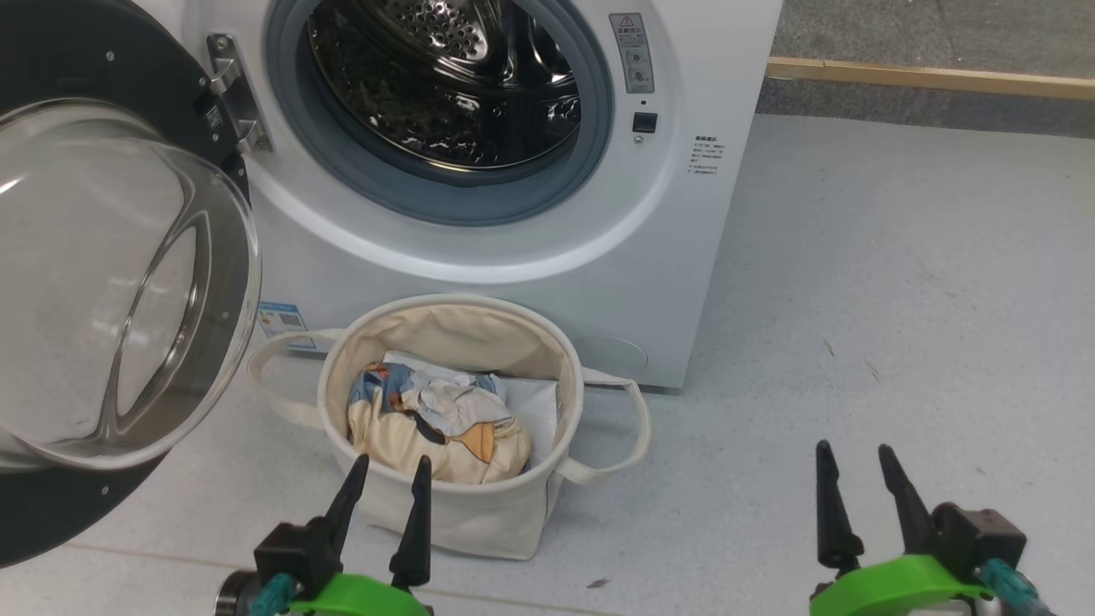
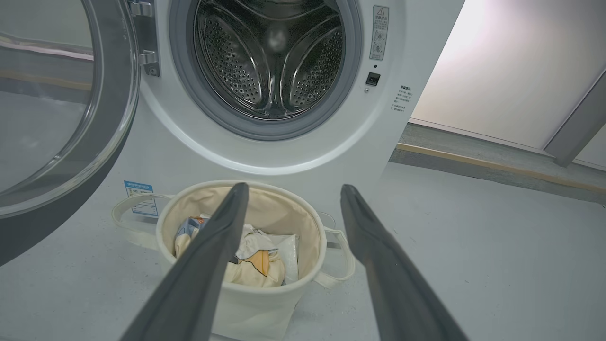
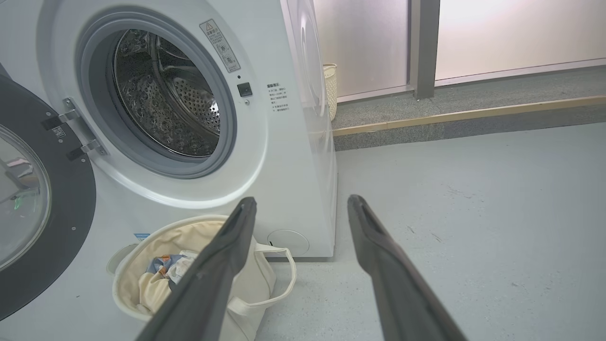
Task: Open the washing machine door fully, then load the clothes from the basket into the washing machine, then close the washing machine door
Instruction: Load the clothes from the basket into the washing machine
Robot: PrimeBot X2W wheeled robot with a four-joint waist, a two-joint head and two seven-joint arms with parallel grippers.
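The door stands open at nine o'clock of the washer; the drum is empty. The clothes lie in the basket at six o'clock, so loading and closing remain. The left gripper and right gripper are parted and empty.

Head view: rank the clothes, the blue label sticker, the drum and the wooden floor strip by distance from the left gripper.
1. clothes, in the basket just ahead of the left gripper.
2. blue label sticker, low, behind the basket's left handle.
3. drum, higher, straight ahead.
4. wooden floor strip, far right.
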